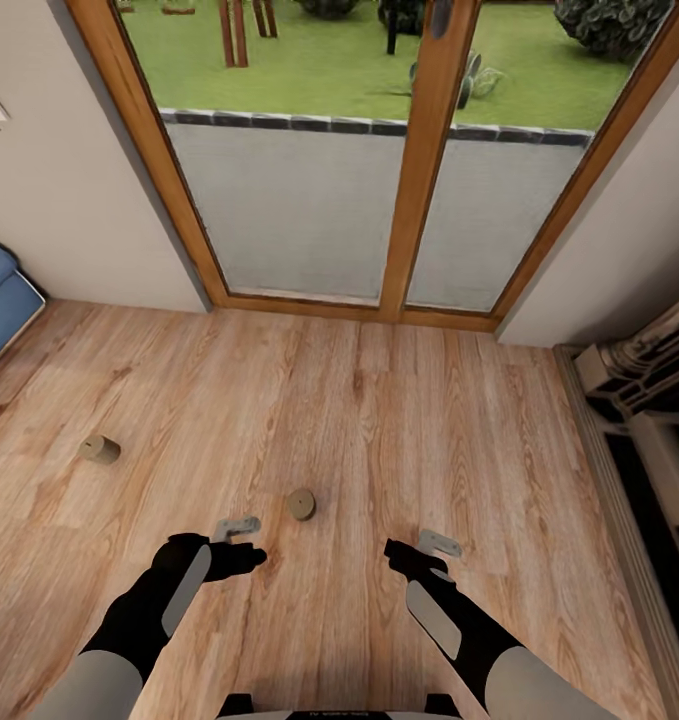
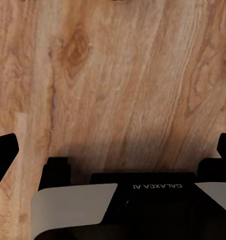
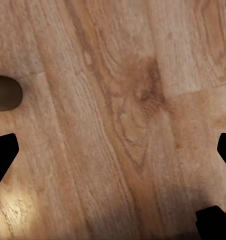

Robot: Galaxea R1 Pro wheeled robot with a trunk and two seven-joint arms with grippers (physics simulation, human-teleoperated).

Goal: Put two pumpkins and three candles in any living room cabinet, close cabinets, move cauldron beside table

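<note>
Two candles are on the wooden floor in the head view. One short tan candle (image 1: 301, 503) rests between my two grippers, slightly ahead of them. The other candle (image 1: 100, 449) lies further left. My left gripper (image 1: 237, 526) hovers low over the floor just left of the middle candle, open and empty, its fingertips (image 2: 4, 154) spread wide. My right gripper (image 1: 438, 543) hangs to the right of that candle, also open and empty. A tan rounded edge of the candle (image 3: 5, 93) shows in the right wrist view. Pumpkins, cabinet and cauldron are out of view.
A wood-framed glass door (image 1: 419, 160) stands ahead, with lawn outside. A blue cushioned seat (image 1: 1, 298) is at the left edge. A grey and black unit (image 1: 649, 390) runs along the right wall. My own base (image 2: 143, 200) shows in the left wrist view.
</note>
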